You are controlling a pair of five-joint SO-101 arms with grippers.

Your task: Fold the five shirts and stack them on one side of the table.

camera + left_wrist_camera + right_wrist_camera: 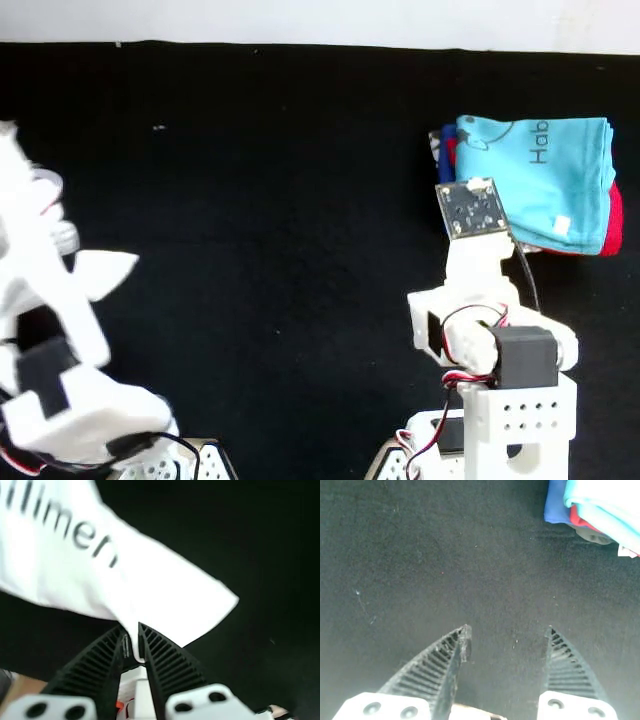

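Noted black table [280,180] lying under both arms. Found stack of folded shirts [540,180] just beyond the right gripper [507,630] and a little to its right, with teal on top and red and blue edges beneath. Could not determine the full count.

Recorded right gripper partly open over bare table, holding nothing, tips well short of the stack.

Found white shirt [100,570], grey lettering on it, ahead of the left gripper [131,627]. Saw one edge pinched between jaws drawn almost together, with the rest fanned out beyond the tips, unfolded.

Judged the fabric light, soft and limp, so likely to sag, crease and trail on the table rather than keep any shape. Judged a single pinch at one edge insufficient for a clean fold — better taken at two corners of hem or shoulders, one per gripper, seated deep between the jaws. Judged the stack liable to shift if nudged.
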